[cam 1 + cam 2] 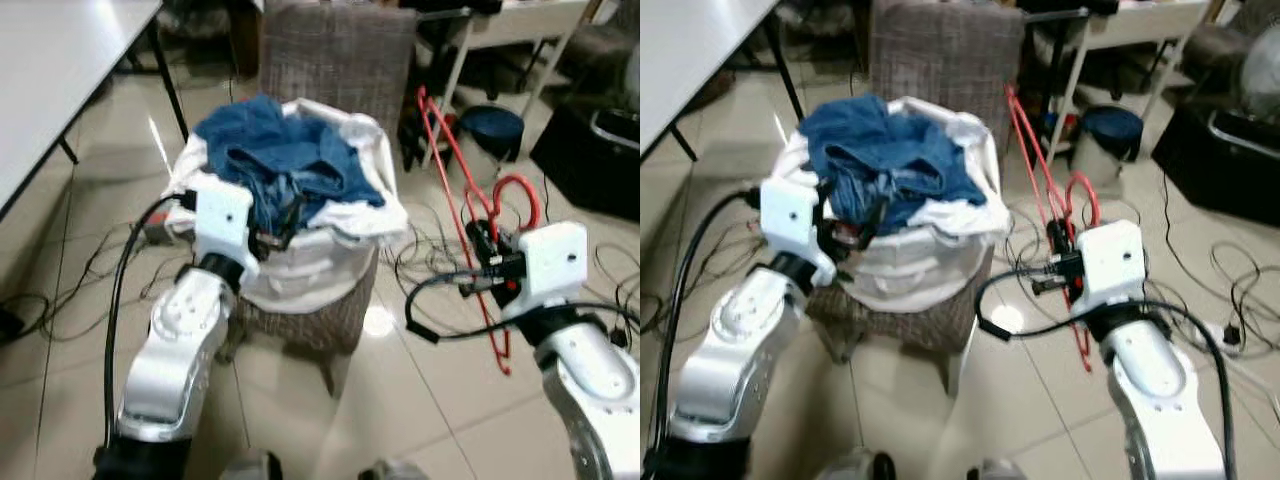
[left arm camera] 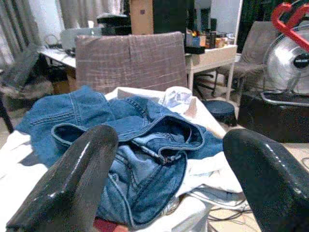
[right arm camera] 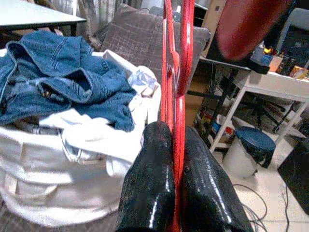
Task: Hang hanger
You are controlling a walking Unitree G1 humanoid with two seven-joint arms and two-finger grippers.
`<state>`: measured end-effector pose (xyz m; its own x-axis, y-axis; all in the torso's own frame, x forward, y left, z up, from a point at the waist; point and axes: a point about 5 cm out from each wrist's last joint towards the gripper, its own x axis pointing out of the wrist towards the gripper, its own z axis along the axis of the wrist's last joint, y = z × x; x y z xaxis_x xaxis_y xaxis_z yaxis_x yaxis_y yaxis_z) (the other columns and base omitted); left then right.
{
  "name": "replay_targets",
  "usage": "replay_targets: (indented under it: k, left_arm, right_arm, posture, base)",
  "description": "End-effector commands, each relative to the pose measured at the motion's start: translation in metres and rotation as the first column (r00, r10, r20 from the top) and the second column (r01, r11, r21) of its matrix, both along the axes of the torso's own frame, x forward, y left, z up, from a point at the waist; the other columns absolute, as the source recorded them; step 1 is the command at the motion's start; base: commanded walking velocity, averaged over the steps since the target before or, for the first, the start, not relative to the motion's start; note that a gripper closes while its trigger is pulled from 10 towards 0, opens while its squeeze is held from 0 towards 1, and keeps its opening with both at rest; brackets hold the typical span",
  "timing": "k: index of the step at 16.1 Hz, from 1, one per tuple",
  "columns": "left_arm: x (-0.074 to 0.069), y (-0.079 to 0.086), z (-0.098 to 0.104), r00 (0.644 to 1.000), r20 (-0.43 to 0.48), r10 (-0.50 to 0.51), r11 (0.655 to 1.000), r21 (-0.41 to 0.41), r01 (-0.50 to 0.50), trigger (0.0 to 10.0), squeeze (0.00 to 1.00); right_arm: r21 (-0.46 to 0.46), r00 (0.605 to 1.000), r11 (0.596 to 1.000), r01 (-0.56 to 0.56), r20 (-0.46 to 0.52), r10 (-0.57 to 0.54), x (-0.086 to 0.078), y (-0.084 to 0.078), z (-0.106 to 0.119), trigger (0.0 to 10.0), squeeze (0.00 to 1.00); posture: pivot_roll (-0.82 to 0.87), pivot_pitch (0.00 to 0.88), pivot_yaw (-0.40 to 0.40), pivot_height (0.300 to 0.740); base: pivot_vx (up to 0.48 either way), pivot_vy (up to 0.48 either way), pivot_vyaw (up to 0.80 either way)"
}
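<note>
Hanger [image 1: 462, 190] pinched tight in our right gripper [image 3: 177, 159] beside the laundry bag [image 1: 310, 265]; left gripper [image 2: 169, 193] hovers spread over jeans [image 2: 130, 145].

laundry heap [image 1: 290, 170] on chair [image 1: 335, 60] blocks centre; table [image 1: 60, 60] far left; cables [image 1: 430, 260] litter floor; bare tiles [image 1: 400, 400] near right.

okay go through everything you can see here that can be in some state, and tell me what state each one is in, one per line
Red hanger: held off the floor, clamped in the right gripper, hook end near the gripper.
Right gripper: shut on the hanger's bar.
Left gripper: open, empty, at the denim pile.
Blue denim garment: crumpled, heaped on top of the bag.
White laundry bag: open, full, sitting on the chair.
Chair: upright.
</note>
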<state>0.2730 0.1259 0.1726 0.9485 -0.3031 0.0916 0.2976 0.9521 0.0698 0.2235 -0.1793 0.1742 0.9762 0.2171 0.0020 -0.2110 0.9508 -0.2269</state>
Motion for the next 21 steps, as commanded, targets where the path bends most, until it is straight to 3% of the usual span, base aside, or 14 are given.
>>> replay_targets:
  k: [1,5,10,12,14,17,19,21]
  left_arm:
    - [-0.002,0.006,-0.002,1.0,-0.001,0.029,0.999,0.022,-0.029,10.0,0.0]
    - [-0.001,0.005,0.002,0.998,0.031,0.047,0.999,0.005,-0.047,10.0,0.0]
    - [-0.002,0.009,0.001,0.997,0.018,0.08,0.996,0.027,-0.08,10.0,0.0]
    - [-0.002,0.01,0.001,0.996,0.014,0.086,0.996,0.022,-0.087,10.0,0.0]
    - [-0.002,0.01,0.002,0.996,0.011,0.089,0.996,0.016,-0.089,10.0,0.0]
    - [-0.005,0.011,0.001,0.995,0.004,0.102,0.995,0.014,-0.102,10.0,0.0]
    - [-0.006,0.015,0.0,0.991,-0.008,0.131,0.991,-0.006,-0.131,10.0,0.0]
    - [-0.003,0.02,-0.005,0.983,-0.05,0.176,0.983,0.057,-0.173,10.0,0.0]
  right_arm:
    - [0.01,1.0,1.0,-0.008,-0.024,0.008,-0.001,-0.001,-0.003,10.0,0.0]
    - [0.008,0.999,1.0,-0.003,-0.037,0.003,0.001,-0.003,-0.005,10.0,0.0]
    - [-0.035,0.998,0.998,-0.044,-0.043,0.042,0.001,0.001,-0.007,10.0,0.0]
    - [-0.098,0.996,0.991,-0.088,-0.044,0.083,0.0,0.004,-0.007,10.0,0.0]
    - [-0.106,0.994,0.989,-0.105,-0.047,0.1,0.001,0.005,-0.008,10.0,0.0]
    - [-0.049,0.99,0.99,-0.131,-0.064,0.128,-0.001,0.007,-0.009,10.0,0.0]
    - [-0.066,0.989,0.988,-0.141,-0.05,0.138,0.0,0.007,-0.008,10.0,0.0]
    - [-0.059,0.981,0.98,-0.189,-0.052,0.186,-0.001,0.011,-0.006,10.0,0.0]
  posture:
    - [-0.14,0.087,0.002,0.74]
    - [-0.14,0.083,-0.001,0.74]
    - [-0.13,0.069,0.004,0.74]
    - [-0.13,0.067,0.003,0.74]
    - [-0.13,0.07,0.001,0.74]
    - [-0.13,0.071,-0.003,0.74]
    - [-0.13,0.07,-0.005,0.74]
    - [-0.13,0.072,-0.003,0.74]
  base:
    - [0.0,0.0,0.0]
    - [0.263,0.0,-0.66]
    - [0.395,0.0,0.0]
    - [0.398,0.0,0.0]
    - [0.396,0.0,0.8]
    - [0.361,0.0,0.22]
    - [0.0,0.0,0.0]
    - [0.0,0.0,0.0]
